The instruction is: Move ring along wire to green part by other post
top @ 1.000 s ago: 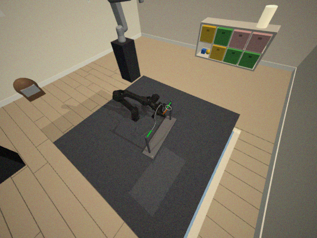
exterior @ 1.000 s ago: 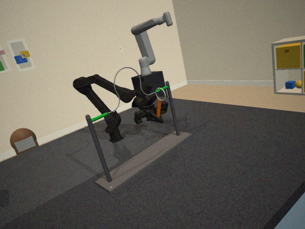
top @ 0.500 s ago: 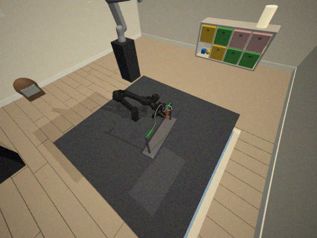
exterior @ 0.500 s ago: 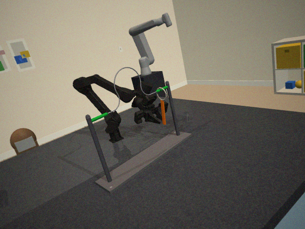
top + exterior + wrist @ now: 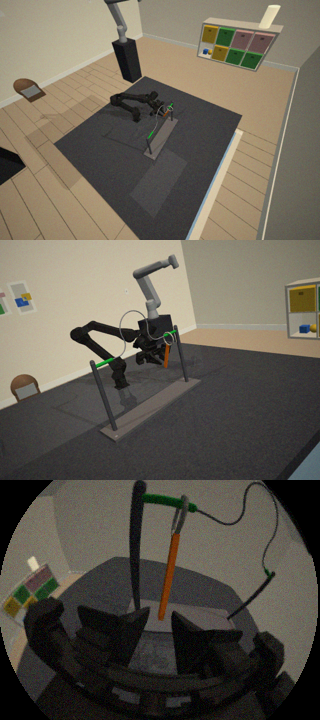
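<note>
The ring [image 5: 164, 339] [image 5: 183, 517] hangs around the green part [image 5: 173, 332] [image 5: 159, 500] beside the far post [image 5: 171, 116] [image 5: 182, 358] [image 5: 134, 550]. Its orange handle [image 5: 165, 113] [image 5: 166, 356] [image 5: 169, 575] points down, slightly tilted. My gripper [image 5: 165, 358] [image 5: 160, 611] is partly open, its fingertips apart on either side of the handle's lower end in the wrist view. Whether a fingertip touches the handle cannot be told. The thin grey wire curves up and over to the other green part [image 5: 150, 134] [image 5: 104, 362] [image 5: 269, 573] by the near post [image 5: 149, 146] [image 5: 103, 395].
Both posts stand on a flat grey base [image 5: 161, 138] [image 5: 152, 405] on the dark mat [image 5: 103, 160] [image 5: 219, 407]. The curved wire passes close to my arm in the exterior view. A grey robot arm [image 5: 117, 16] [image 5: 148, 289] stands on a black pedestal [image 5: 128, 60] behind.
</note>
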Action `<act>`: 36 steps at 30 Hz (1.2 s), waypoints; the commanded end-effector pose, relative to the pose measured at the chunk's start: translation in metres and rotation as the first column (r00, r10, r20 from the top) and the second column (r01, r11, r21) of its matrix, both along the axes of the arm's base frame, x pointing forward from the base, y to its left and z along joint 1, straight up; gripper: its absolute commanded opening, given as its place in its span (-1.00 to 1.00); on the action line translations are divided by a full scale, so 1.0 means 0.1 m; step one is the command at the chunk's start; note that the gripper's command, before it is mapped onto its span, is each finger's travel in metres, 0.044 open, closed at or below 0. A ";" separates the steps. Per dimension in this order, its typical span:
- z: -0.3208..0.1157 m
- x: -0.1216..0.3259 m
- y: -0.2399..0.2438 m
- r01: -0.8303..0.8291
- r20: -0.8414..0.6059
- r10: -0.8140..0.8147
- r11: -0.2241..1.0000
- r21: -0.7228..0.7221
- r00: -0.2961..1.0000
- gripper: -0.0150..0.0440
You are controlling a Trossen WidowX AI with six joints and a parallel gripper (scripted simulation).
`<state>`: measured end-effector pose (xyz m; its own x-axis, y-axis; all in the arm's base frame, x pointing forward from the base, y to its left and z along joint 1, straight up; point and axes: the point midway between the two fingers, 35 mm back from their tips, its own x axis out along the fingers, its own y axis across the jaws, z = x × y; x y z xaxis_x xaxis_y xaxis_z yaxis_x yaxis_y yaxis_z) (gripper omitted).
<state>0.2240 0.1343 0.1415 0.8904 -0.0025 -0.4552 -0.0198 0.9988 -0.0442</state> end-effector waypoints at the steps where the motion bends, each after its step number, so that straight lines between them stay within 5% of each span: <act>1: 0.05 -0.05 -0.01 0.004 0.007 -0.004 1.000 0.007 1.000 0.05; 17: 0.05 -0.05 -0.01 0.004 0.007 -0.004 1.000 0.007 1.000 0.05; 28: 0.27 -0.45 -0.03 -0.004 0.014 0.004 1.000 0.003 1.000 1.00; 36: 0.27 -0.45 -0.03 -0.004 0.014 0.004 1.000 0.003 1.000 1.00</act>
